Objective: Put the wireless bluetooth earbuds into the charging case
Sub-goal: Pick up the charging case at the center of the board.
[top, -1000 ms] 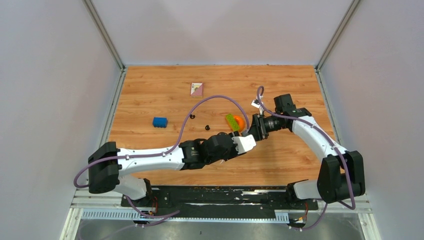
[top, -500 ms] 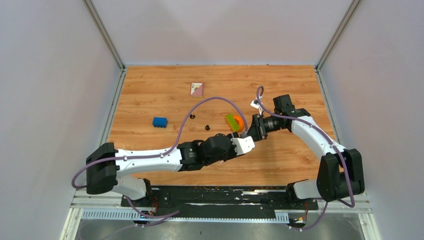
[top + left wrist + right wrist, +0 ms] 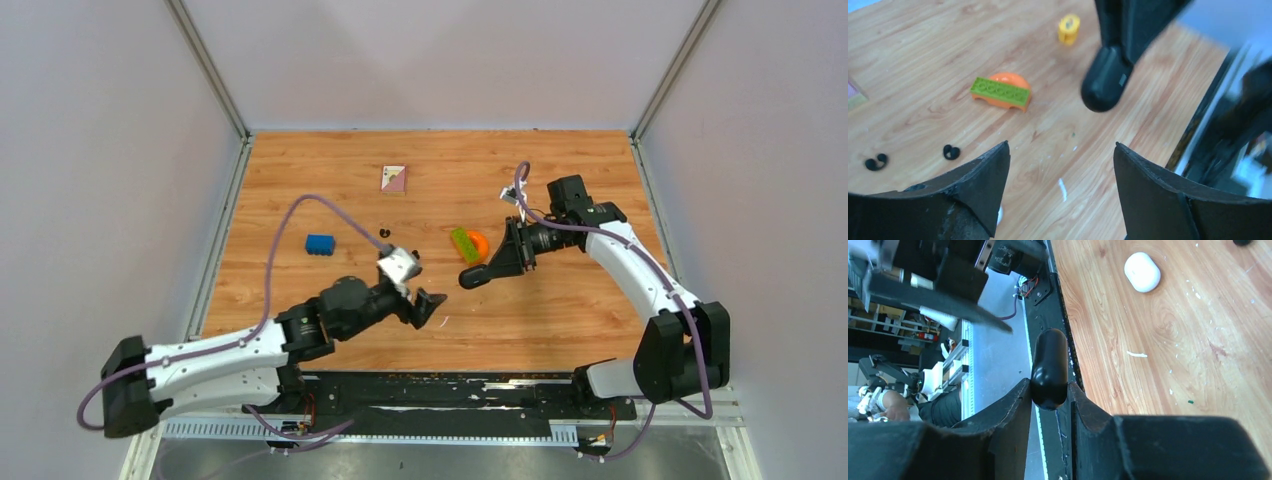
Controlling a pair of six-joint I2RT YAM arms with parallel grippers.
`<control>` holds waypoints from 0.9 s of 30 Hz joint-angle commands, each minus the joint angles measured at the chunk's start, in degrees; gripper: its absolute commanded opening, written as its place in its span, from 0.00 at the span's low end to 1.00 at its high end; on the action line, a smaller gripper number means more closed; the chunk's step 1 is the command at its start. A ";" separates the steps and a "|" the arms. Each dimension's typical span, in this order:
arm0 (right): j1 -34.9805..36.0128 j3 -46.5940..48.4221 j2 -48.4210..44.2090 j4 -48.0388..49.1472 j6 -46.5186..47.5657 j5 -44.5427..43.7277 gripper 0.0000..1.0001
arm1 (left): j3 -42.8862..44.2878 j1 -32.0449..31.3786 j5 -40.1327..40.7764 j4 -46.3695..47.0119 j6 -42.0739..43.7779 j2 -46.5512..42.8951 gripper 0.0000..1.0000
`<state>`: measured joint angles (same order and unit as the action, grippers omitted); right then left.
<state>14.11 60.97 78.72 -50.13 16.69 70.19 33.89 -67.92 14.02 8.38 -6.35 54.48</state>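
Right pincer (image 3: 1049, 385) — clamped on black charging case (image 3: 1049, 355), held aloft. Left pincer (image 3: 1061, 145) — jaws apart, empty. Black earbuds (image 3: 951, 152): on desk (image 3: 923, 60), 8 o'clock in left wrist view. Advice: descend vertically, pinch one bud gently.

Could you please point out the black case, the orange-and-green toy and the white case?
black case (image 3: 1106, 80): left wrist view, middle of its body.
orange-and-green toy (image 3: 1001, 91): left wrist view, its green studded top.
white case (image 3: 1142, 271): right wrist view, centre of its top.
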 commanded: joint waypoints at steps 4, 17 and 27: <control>-0.49 4.93 -3.04 -0.69 6.97 7.91 0.00 | -14.67 12.21 -18.31 31.31 -31.61 -10.88 0.83; -0.22 -3.03 -13.01 28.58 -17.47 9.70 0.00 | -11.90 12.25 -31.16 60.39 -41.30 13.69 0.73; 0.17 -7.62 -14.57 32.45 -21.47 8.91 0.02 | -10.86 12.20 -31.12 68.47 -40.10 18.33 0.60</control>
<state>13.85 54.98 66.28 -23.59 -0.75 78.26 20.45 -55.77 -16.51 69.32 -47.07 72.29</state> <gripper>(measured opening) 0.294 0.620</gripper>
